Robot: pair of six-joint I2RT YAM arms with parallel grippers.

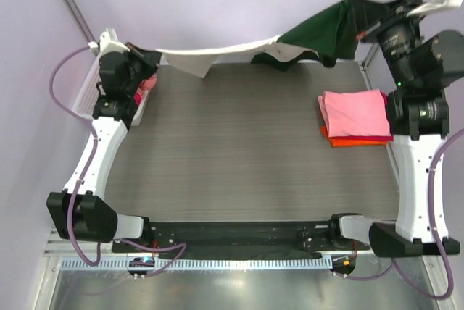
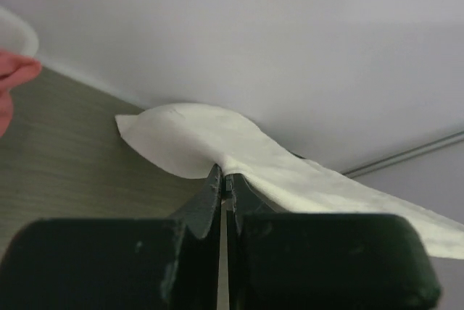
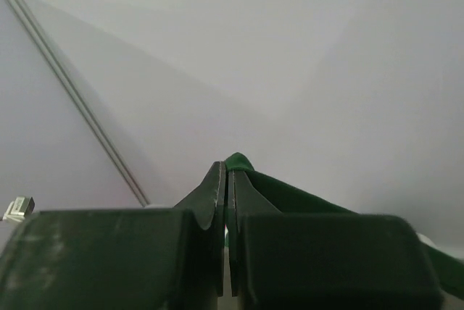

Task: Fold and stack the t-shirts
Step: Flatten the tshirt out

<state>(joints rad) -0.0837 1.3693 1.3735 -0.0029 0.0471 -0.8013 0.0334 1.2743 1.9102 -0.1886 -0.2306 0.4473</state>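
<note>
A cream t-shirt (image 1: 217, 55) with a dark green sleeve (image 1: 322, 35) hangs stretched above the far edge of the table between both arms. My left gripper (image 1: 156, 56) is shut on its cream hem; in the left wrist view the gripper (image 2: 223, 176) pinches the cream cloth (image 2: 203, 136). My right gripper (image 1: 361, 14) is raised at the back right, shut on the green sleeve; in the right wrist view the gripper (image 3: 227, 169) has the green cloth (image 3: 290, 198) between its tips. A folded pink t-shirt (image 1: 355, 113) tops a stack with red and orange ones (image 1: 359, 140) at the right.
A white mesh basket (image 1: 88, 85) stands at the far left edge, behind the left arm, with pink and red cloth (image 1: 147, 84) in it. The grey table (image 1: 232, 151) lies between the arms. Lilac walls close the back and sides.
</note>
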